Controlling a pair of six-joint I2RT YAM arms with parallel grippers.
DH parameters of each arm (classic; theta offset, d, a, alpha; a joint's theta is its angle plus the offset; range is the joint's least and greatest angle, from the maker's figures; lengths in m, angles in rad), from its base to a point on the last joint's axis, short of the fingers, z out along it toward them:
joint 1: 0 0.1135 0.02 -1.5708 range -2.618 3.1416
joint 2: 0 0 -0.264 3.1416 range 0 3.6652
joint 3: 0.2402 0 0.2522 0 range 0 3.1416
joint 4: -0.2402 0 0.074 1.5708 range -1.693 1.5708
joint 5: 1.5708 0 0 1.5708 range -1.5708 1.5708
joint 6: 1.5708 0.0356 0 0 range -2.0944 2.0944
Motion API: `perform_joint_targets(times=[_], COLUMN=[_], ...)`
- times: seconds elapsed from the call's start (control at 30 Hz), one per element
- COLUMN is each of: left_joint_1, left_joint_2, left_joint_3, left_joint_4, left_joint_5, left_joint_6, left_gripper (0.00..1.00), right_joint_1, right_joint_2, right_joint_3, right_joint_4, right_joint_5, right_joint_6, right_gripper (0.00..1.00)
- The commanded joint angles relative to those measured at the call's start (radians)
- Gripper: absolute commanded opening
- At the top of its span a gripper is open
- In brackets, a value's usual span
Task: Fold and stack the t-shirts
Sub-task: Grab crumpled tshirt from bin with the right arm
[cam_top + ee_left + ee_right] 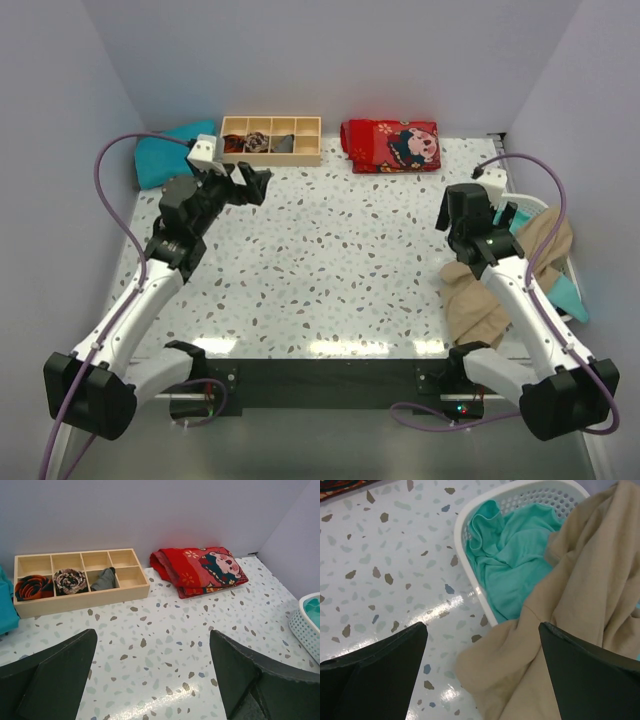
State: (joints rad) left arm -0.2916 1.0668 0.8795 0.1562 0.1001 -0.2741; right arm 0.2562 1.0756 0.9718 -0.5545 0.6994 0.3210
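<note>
Cloth (160,160) in teal lies in the far left corner. The left claw (250,180) hangs wide, holding nothing, near the box (270,157). A blanket (390,146) sits at the back. The middle of the tabletop (340,270) is bare, good room for folding. The right claw (482,667) is wide too, over the tan shirt (580,595), which spills from the basket (465,520) onto the tabletop. A teal shirt (515,565) lies inside. Best, I think: pinch only tan cloth and lift it past the rim.

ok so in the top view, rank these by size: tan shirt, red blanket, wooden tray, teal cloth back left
1. tan shirt, largest even though partly hidden
2. red blanket and wooden tray, about alike, can't split them
3. teal cloth, smallest, partly hidden
</note>
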Motion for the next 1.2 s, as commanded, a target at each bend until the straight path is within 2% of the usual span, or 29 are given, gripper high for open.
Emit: perform_joint_targets(times=[0.0, 0.03, 0.1, 0.13, 0.2, 0.27, 0.37, 0.43, 0.5, 0.53, 0.57, 0.6, 0.93, 1.17], left_joint_1=[-0.012, -0.014, -0.023, -0.026, -0.026, -0.026, -0.027, -0.027, -0.027, -0.027, -0.027, -0.027, -0.027, -0.029], left_joint_2=[-0.051, -0.054, -0.06, -0.061, -0.048, -0.038, -0.028, -0.019, -0.002, 0.002, 0.015, 0.021, 0.03, 0.071], left_joint_3=[0.015, 0.012, 0.0, -0.001, 0.009, 0.012, 0.007, 0.009, 0.01, 0.01, 0.019, 0.022, 0.038, 0.042], left_joint_4=[0.009, 0.011, 0.032, 0.037, 0.014, 0.005, 0.008, 0.009, 0.006, 0.006, 0.002, -0.013, -0.032, -0.033], left_joint_5=[-0.008, -0.011, -0.022, -0.025, -0.03, -0.027, -0.002, 0.012, 0.024, 0.03, 0.047, 0.05, 0.084, 0.098], left_joint_6=[-0.007, -0.011, -0.02, -0.023, -0.028, -0.033, -0.037, -0.042, -0.05, -0.051, -0.051, -0.056, -0.059, -0.057], left_gripper=[1.0, 1.0, 1.0, 1.0, 1.0, 1.0, 1.0, 1.0, 1.0, 1.0, 1.0, 1.0, 1.0, 1.0], right_joint_1=[0.0, 0.0, 0.0, 0.0, 0.0, 0.0, 0.0, -0.002, -0.003, -0.005, -0.005, -0.009, -0.192, -0.339], right_joint_2=[-0.091, -0.109, -0.112, -0.114, -0.115, -0.099, -0.036, 0.013, 0.085, 0.104, 0.121, 0.145, 0.262, 0.257], right_joint_3=[-0.03, -0.034, -0.016, -0.004, 0.016, 0.028, 0.068, 0.093, 0.125, 0.137, 0.142, 0.127, 0.024, -0.12], right_joint_4=[-0.081, -0.071, -0.094, -0.117, -0.224, -0.296, -0.432, -0.557, -0.669, -0.8, -0.83, -0.831, -0.511, -0.205], right_joint_5=[0.016, -0.044, -0.023, 0.102, 0.225, 0.349, 0.503, 0.546, 0.584, 0.597, 0.609, 0.639, 0.526, 0.41], right_joint_6=[0.026, 0.018, 0.065, 0.122, 0.284, 0.305, 0.44, 0.551, 0.749, 0.838, 0.934, 0.947, 0.756, 0.471], right_gripper=[0.99, 0.99, 0.99, 0.99, 0.99, 0.99, 0.99, 0.99, 0.99, 0.99, 0.99, 0.99, 0.99, 0.98])
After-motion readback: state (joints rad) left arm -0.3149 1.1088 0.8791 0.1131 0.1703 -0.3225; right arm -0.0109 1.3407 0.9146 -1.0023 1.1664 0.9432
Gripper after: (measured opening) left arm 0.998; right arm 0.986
